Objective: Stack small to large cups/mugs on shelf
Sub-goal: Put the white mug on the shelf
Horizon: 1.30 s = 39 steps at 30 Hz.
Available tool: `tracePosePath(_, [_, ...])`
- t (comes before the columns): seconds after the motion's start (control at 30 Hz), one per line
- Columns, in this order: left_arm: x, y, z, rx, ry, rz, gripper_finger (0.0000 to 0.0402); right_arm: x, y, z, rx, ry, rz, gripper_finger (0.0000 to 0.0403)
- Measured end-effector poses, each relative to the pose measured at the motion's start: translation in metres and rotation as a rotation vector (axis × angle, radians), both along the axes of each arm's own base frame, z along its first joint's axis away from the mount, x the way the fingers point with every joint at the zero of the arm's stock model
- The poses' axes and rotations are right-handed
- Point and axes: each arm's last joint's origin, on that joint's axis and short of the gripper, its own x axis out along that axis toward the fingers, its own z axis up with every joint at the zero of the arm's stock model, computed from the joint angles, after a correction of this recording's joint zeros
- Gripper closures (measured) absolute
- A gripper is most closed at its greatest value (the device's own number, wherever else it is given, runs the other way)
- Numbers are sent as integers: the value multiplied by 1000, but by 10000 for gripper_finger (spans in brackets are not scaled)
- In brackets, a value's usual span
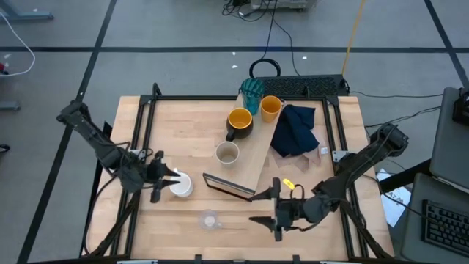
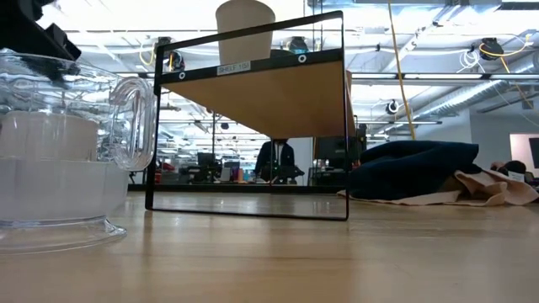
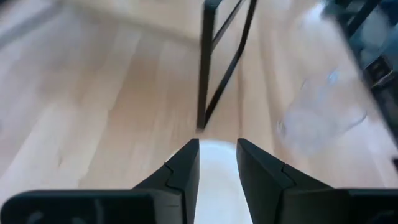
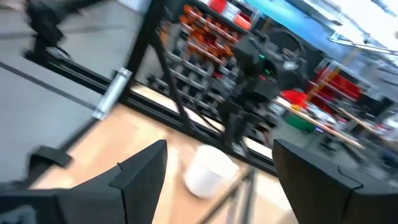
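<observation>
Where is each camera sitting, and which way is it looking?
High view: above the table, looking straight down; both arms, the left gripper above the white mug, the right gripper open.
Low view: at tabletop height, looking across past the clear glass at the shelf; part of an arm shows at the top left.
Left wrist view: looks past its own fingers at the white mug.
Right wrist view: looks between its open fingers at the left arm.
Both wrist views share the white mug.

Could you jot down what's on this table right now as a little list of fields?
Shelf: long wood board, tilted across the table
On shelf: teal tumbler, orange cup, navy cloth
Beside shelf: dark mug, beige cup
Near edge: clear glass
Left gripper: above white mug
Right gripper: open, empty
</observation>
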Motion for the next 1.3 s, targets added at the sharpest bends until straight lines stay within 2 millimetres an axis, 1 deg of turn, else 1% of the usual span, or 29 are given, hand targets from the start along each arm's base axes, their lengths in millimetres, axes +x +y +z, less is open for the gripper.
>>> tracePosePath(0.17, [5, 7, 23, -32, 218, 65, 293, -11, -2, 7, -42, 17, -60, 124])
tracePosePath(0.23, [8, 9, 27, -39, 309, 86, 293, -13, -1, 7, -51, 23, -65, 124])
tracePosePath(0.33, [14, 12, 31, -71, 416, 125, 293, -14, -1, 6, -68, 30, -64, 124])
tracePosePath(0.47, [24, 15, 25, -129, 522, 148, 293, -14, -2, 3, -98, 62, -68, 124])
tracePosePath(0.53, [28, 17, 22, -145, 555, 162, 293, -14, -3, 1, -117, 71, -87, 124])
tracePosePath(0.73, [35, 22, 18, -173, 612, 129, 291, -16, -5, 1, -159, 76, -162, 124])
tracePosePath(0.93, [42, 28, 20, -271, 590, 153, 257, -17, -5, 0, -219, 90, -155, 124])
tracePosePath(1.1, [47, 31, 15, -258, 619, 180, 231, -17, -5, -1, -223, 97, -155, 124])
tracePosePath(1.3, [59, 37, 2, -229, 698, 238, 228, -18, -5, -2, -235, 109, -154, 124])
